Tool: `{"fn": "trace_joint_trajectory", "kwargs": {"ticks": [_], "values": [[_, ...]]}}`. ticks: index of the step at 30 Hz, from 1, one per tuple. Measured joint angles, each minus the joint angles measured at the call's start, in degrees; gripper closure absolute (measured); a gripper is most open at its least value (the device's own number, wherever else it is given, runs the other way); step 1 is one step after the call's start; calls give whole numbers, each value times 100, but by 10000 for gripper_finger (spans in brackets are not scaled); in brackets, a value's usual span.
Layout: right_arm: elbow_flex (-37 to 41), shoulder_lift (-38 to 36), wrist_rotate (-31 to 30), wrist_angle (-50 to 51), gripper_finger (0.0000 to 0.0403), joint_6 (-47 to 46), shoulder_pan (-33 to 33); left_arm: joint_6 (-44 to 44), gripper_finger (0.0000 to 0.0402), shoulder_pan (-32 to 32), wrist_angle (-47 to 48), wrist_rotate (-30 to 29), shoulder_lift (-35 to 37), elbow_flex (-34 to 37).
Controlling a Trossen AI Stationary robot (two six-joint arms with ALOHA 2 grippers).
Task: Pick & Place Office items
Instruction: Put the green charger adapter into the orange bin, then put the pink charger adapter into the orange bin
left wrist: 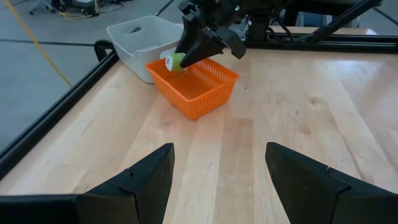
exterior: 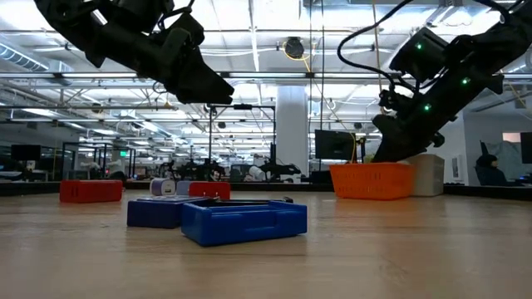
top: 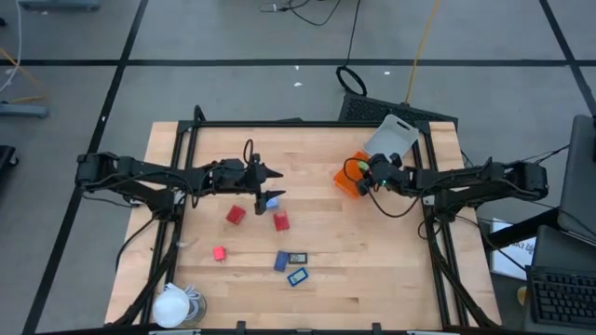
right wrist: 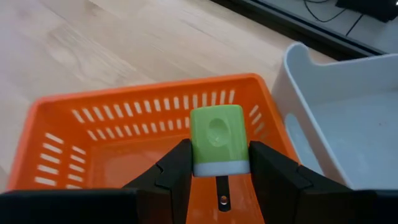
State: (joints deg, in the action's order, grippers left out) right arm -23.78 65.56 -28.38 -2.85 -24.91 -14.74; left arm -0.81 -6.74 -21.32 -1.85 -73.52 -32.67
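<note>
Right claw (right wrist: 219, 163) clamped on a green block with white base (right wrist: 217, 142), held above the orange basket (right wrist: 93, 130) at the desk's (top: 372, 251) far right. Block's long axis runs straight out along the fingers, green end forward. Left claw (left wrist: 219, 180) spread wide, nothing in it, hovering mid-desk over a pale blue cube (top: 272, 200). Red blocks (top: 236, 215) and blue flat rectangles (top: 297, 276) lie scattered on the desk.

Basket (right wrist: 74, 134): orange, slotted walls. Block (right wrist: 216, 140) between black fingers (right wrist: 174, 171): green over a white base. Bin (right wrist: 348, 118): pale grey. Table (top: 372, 261): light wood grain. Loose pieces: red (top: 235, 215), blue (top: 297, 276), dark (top: 296, 258). Lump (top: 171, 305): white.
</note>
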Motion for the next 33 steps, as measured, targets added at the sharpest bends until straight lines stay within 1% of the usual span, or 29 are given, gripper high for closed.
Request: {"fn": "trace_joint_trajectory", "kwargs": {"ticks": [9,20,27,33], "values": [[54,0,0,-114,271,2,2,30,144,0,2,0,0,0],[54,0,-1,-175,236,4,4,29,144,0,4,0,0,0],[54,0,0,-208,239,11,4,28,144,0,4,0,0,0],[55,-1,56,-651,237,72,37,161,144,0,6,-1,0,0]]}}
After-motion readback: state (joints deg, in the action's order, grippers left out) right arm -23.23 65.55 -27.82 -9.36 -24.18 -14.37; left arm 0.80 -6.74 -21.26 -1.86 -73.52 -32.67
